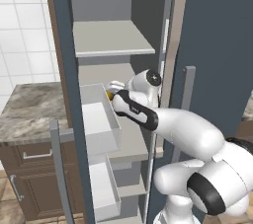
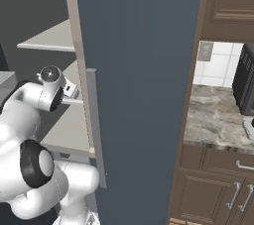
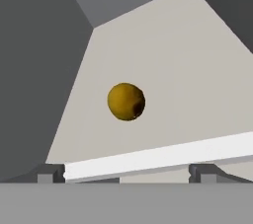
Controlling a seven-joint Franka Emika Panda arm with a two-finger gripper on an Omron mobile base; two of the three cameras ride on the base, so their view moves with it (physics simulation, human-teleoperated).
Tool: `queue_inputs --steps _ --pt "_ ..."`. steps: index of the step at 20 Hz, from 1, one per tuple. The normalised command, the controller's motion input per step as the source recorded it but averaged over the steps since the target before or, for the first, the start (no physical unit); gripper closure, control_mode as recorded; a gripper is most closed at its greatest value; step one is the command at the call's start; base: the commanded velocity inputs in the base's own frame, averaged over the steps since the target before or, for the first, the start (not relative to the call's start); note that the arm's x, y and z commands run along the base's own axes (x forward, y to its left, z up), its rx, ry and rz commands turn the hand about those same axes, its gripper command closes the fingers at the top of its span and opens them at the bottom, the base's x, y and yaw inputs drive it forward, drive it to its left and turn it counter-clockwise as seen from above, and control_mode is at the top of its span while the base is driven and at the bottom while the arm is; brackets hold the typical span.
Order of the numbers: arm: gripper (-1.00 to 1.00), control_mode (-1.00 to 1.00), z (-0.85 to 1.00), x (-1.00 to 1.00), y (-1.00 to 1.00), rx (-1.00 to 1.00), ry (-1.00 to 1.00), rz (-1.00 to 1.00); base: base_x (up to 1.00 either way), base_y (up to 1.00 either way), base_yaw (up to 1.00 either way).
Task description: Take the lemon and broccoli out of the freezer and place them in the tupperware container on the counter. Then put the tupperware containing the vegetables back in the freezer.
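The freezer (image 1: 62, 45) stands open, with light grey shelves inside. On its middle shelf lies the lemon (image 3: 126, 101), a small yellow-orange ball, with a sliver of lemon (image 1: 109, 95) showing beside the hand in the left base view. My gripper (image 3: 127, 172) faces it from a short way off, open, its fingertips (image 3: 49, 172) spread wide with nothing between them. From the left base view, the gripper (image 1: 113, 89) is reaching in over that shelf. The broccoli and the tupperware container are out of view.
White door bins (image 1: 101, 119) hang on the open door just left of my arm. A marbled counter (image 1: 29, 107) lies to the left, and another counter (image 2: 218, 115) to the right. The dark closed door (image 2: 144, 95) with its grey handle (image 2: 96, 125) stands right of the arm.
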Motion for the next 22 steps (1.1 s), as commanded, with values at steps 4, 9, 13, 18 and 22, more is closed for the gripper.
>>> queue_inputs --steps 4,9,13,18,22 --pt "-1.00 -1.00 -0.20 0.36 0.17 -0.01 0.00 0.00 0.00 0.00 0.00" --pt "-1.00 -1.00 -0.16 0.31 0.08 0.00 0.00 0.00 0.00 0.00 0.00" --pt "-1.00 -1.00 -0.15 0.33 0.00 0.00 0.00 0.00 0.00 0.00 0.00" --pt "-1.00 -1.00 -0.12 0.38 0.00 0.00 0.00 0.00 0.00 0.00 0.00" --pt "-1.00 -1.00 -0.15 0.33 0.00 0.00 0.00 0.00 0.00 0.00 0.00"
